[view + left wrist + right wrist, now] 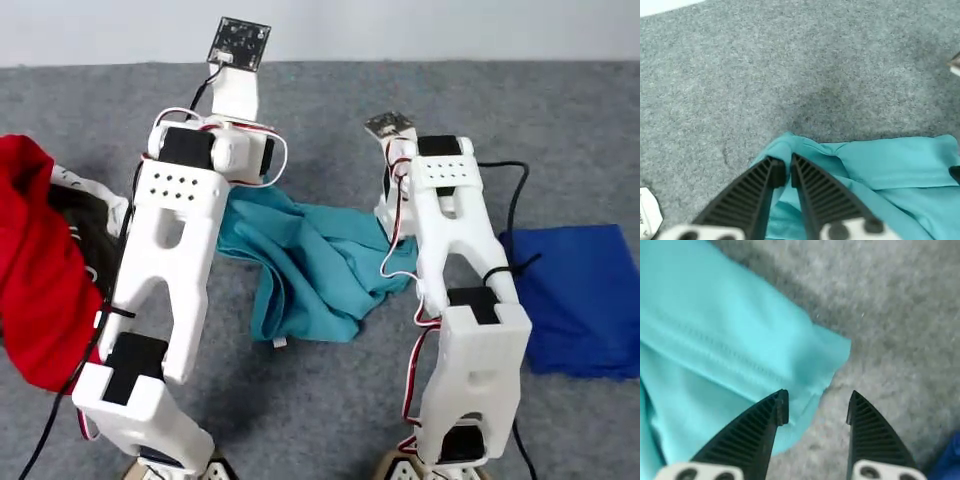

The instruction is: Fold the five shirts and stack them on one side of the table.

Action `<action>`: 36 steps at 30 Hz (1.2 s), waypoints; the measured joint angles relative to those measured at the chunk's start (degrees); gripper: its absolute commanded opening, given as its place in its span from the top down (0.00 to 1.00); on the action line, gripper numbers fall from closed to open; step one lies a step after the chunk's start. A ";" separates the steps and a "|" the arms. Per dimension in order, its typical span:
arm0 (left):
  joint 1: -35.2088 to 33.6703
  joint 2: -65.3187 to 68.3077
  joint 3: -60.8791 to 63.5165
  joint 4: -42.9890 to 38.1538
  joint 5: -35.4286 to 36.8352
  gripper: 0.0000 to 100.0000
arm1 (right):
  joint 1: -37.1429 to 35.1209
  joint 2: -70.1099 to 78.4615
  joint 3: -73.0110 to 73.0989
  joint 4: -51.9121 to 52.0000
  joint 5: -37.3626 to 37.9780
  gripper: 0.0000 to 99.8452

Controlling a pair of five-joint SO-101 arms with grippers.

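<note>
Left gripper (786, 167): fingers pinched nearly closed on a fold at the teal shirt's (310, 260) edge. Shirt's crumpled at centre of the table (330, 400), hem seam showing. Thin, limp, light cloth, prob. sags & bunches, so you'd best grab corners. Right gripper (818, 402) is part open, holding nothing, straddling a hem corner. Folded blue shirt (575, 300) lies far right.

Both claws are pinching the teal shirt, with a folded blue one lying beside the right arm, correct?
Not quite. Only the left gripper pinches the teal shirt; the right wrist view shows the right gripper open, its jaws apart over the shirt's corner. The folded blue shirt does lie beside the right arm.
</note>
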 measured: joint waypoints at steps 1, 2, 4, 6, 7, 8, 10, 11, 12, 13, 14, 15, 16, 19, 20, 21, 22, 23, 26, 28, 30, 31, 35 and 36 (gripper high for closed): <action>0.00 0.00 0.00 0.00 0.00 0.99 | 0.00 0.00 0.26 -0.53 0.00 0.81; 0.00 0.00 0.00 0.00 0.00 0.99 | 0.00 0.00 0.26 -0.97 0.00 0.81; 0.00 0.00 0.00 0.00 0.00 0.99 | 0.00 0.00 0.26 -1.49 0.00 0.81; 0.00 0.00 0.00 0.00 0.00 0.99 | -0.35 0.00 0.26 -1.58 0.00 0.81; 0.00 0.00 0.00 0.00 0.00 0.99 | -0.79 0.00 0.26 -1.58 0.00 0.81; 0.00 0.00 0.00 0.00 0.00 0.99 | -1.41 0.00 0.26 -1.58 0.00 0.81; 0.00 0.00 0.00 0.00 0.00 0.99 | -2.46 0.62 0.26 -2.11 0.00 0.81; 0.00 0.00 0.00 0.00 0.00 0.99 | -3.08 1.14 0.26 -2.55 0.00 0.81; 0.00 0.00 0.00 0.00 0.00 0.99 | -3.43 1.49 0.26 -3.25 0.00 0.81; 0.00 0.00 0.00 0.00 0.00 0.99 | -3.78 1.93 0.26 -3.87 0.00 0.81; 0.00 0.00 0.00 0.00 0.00 0.99 | -3.78 2.73 0.26 -4.48 0.00 0.81; 0.00 0.00 0.00 0.00 0.00 0.99 | -3.87 3.60 0.26 -5.10 0.00 0.81; 0.00 0.00 0.00 0.00 0.00 0.99 | -3.87 4.92 0.26 -5.80 0.00 0.81; 0.00 0.00 0.00 0.00 0.00 0.99 | -3.52 6.86 0.18 -7.65 0.00 0.88; 0.00 0.00 0.09 0.00 0.00 0.99 | -3.52 7.03 0.18 -8.26 0.00 0.92; 0.00 0.00 0.18 0.00 0.00 0.99 | -3.52 7.12 0.18 -8.62 0.00 0.97; 0.00 0.00 0.18 0.00 0.00 0.99 | -3.52 7.12 0.18 -8.79 0.00 1.00; 0.00 0.00 0.18 0.00 0.00 0.99 | -3.52 7.12 0.18 -8.88 0.00 0.99; 0.00 0.00 0.18 0.00 0.00 0.99 | -3.43 7.21 0.18 -9.32 0.00 0.99; 0.00 0.00 0.18 0.00 0.00 0.99 | -3.25 7.30 0.09 -9.32 0.00 0.99; 0.00 0.00 0.18 0.00 0.00 0.99 | -2.81 7.30 0.09 -9.32 0.00 0.99; 0.00 0.00 0.18 0.00 0.00 0.99 | -2.73 6.95 0.09 -9.32 0.00 0.99; 0.00 0.00 0.18 0.00 0.00 0.99 | -2.11 3.96 0.26 -8.09 0.00 0.99; 0.00 0.00 0.18 0.00 0.00 0.99 | -1.76 2.29 0.26 -7.56 0.00 0.99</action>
